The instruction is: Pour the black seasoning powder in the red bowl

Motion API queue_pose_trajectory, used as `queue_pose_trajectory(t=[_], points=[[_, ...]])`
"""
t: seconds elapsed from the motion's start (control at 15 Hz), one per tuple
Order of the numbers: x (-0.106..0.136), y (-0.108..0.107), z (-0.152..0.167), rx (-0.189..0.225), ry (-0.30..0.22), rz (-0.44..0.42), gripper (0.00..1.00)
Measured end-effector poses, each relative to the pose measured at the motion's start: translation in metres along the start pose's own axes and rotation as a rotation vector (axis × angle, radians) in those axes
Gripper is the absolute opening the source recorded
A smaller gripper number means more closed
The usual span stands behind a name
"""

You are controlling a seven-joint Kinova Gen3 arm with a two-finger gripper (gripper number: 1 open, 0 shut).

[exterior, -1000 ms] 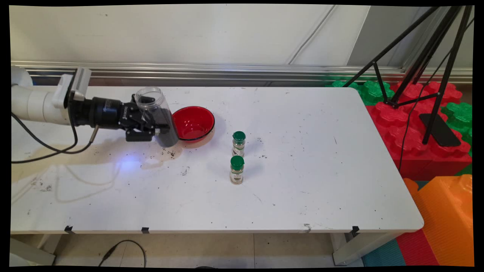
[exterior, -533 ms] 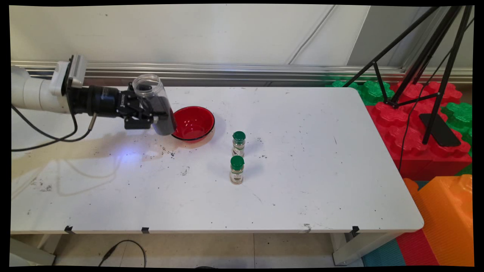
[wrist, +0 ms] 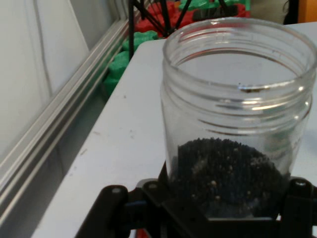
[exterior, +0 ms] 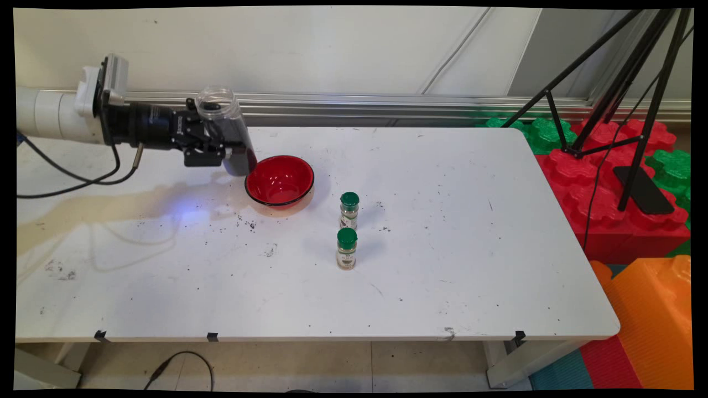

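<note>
End effector clamped on a clear open-mouthed jar, lifted clear of the table at its far left. Jar roughly upright, leaning slightly, mouth up, lower part filled with dark granules; fingers closed against its lower body on both sides. Bottom of the jar just left of, and above, the rim of a red bowl standing on the table. Right of the bowl and a little nearer, two small spice bottles with green caps, upright, one behind the other: the farther one and the nearer one close together but not touching. Dark specks scattered on the table near and left of the bowl, plus the arm's pale brownish shadow stretching toward the left edge. Off the table's right end, red, green and orange foam blocks and a black tripod.
</note>
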State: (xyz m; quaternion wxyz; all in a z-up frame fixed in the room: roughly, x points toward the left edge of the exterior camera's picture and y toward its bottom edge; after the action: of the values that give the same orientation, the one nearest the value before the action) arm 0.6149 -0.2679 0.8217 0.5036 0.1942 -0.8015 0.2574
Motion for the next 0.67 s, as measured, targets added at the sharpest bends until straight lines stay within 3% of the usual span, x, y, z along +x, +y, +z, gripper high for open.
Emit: queue_pose_trajectory(t=[0.67], points=[[0.015,-0.047,0.015,0.081,-0.031,0.059,0.00]])
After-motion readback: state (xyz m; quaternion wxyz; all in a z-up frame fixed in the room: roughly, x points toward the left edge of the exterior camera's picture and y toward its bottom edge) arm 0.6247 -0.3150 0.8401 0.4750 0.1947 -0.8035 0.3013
